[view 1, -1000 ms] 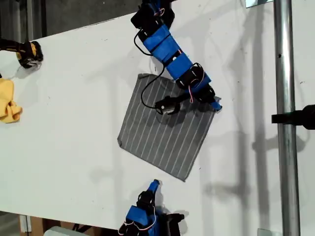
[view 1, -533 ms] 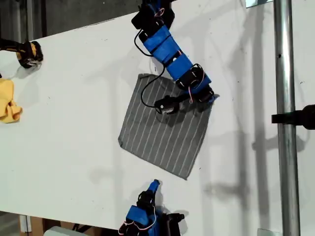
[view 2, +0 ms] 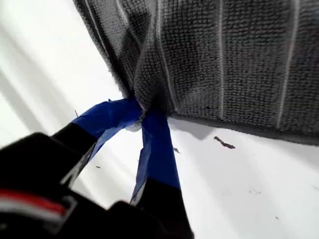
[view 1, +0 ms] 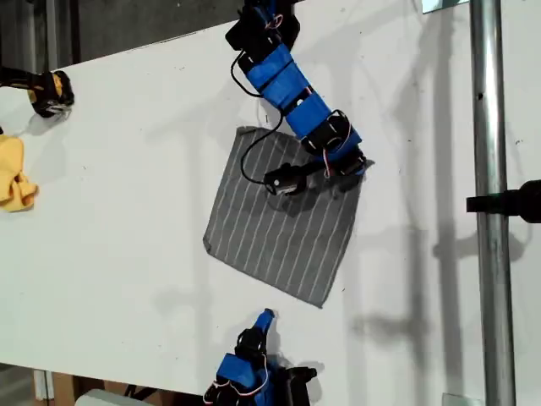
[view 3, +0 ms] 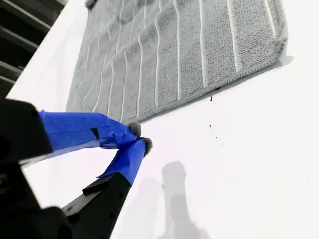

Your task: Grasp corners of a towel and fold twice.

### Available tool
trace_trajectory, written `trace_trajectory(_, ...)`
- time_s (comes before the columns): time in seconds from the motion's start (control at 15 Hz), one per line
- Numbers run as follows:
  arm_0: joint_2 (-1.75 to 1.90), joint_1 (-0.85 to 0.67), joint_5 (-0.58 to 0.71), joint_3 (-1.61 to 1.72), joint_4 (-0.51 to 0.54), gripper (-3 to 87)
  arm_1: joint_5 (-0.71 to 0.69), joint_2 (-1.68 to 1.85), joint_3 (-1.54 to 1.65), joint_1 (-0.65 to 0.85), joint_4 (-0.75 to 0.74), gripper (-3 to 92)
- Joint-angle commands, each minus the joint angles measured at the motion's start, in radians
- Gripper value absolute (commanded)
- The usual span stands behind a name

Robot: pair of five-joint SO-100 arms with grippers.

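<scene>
The towel (view 1: 283,222) lies flat on the white table (view 1: 127,211), one corner (view 2: 144,102) bunched between the blue jaws of my first gripper (view 2: 143,113), which we have pinched on it. My second gripper (view 3: 137,139), tips pressed together and holding nothing, sits just off the towel's near edge.

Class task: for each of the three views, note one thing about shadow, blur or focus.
Exterior view: sharp overall, with soft arm shadows on the white table. First wrist view: the towel weave is crisp, while my first claw body blurs dark up close. Second wrist view: my second claw casts a faint grey shadow on the table.
</scene>
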Motion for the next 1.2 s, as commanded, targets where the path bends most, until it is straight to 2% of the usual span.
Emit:
trace_trajectory(0.0,0.005,0.0,0.003,-0.015,0.002,-0.9,0.002,0.077,-0.02,0.002,0.031,-0.2)
trace_trajectory(0.13,-0.02,0.009,-0.029,-0.098,0.002,-1.0,0.0,0.074,-0.02,0.005,0.029,-0.2)
trace_trajectory(0.2,-0.206,0.055,-0.035,-0.268,-0.012,-1.0,-0.002,0.071,-0.018,0.005,0.028,-0.2)
trace_trajectory(0.27,-0.563,0.11,-0.032,-0.538,0.018,-1.0,-0.002,0.069,-0.017,0.005,0.023,-0.2)
trace_trajectory(0.4,-1.046,0.176,0.11,-0.956,0.011,-1.0,-0.017,0.067,-0.012,0.012,-0.003,-0.2)
trace_trajectory(0.47,-1.146,0.195,0.186,-1.039,-0.031,-1.0,-0.023,0.067,-0.012,0.018,-0.005,-0.2)
trace_trajectory(0.67,-1.489,0.279,0.341,-1.287,0.023,-1.0,-0.025,0.069,-0.012,0.018,-0.012,-0.2)
trace_trajectory(0.87,-1.595,0.339,0.54,-1.351,0.049,-1.0,-0.025,0.069,-0.012,0.017,-0.023,-0.2)
trace_trajectory(1.0,-1.601,0.348,0.595,-1.355,0.077,-0.3,-0.023,0.071,-0.012,0.014,-0.028,-0.2)
trace_trajectory(1.07,-1.608,0.353,0.607,-1.355,0.086,7.5,-0.021,0.071,-0.012,0.014,-0.028,-0.2)
trace_trajectory(1.13,-1.611,0.359,0.614,-1.356,0.092,20.6,-0.021,0.072,-0.012,0.014,-0.028,-0.2)
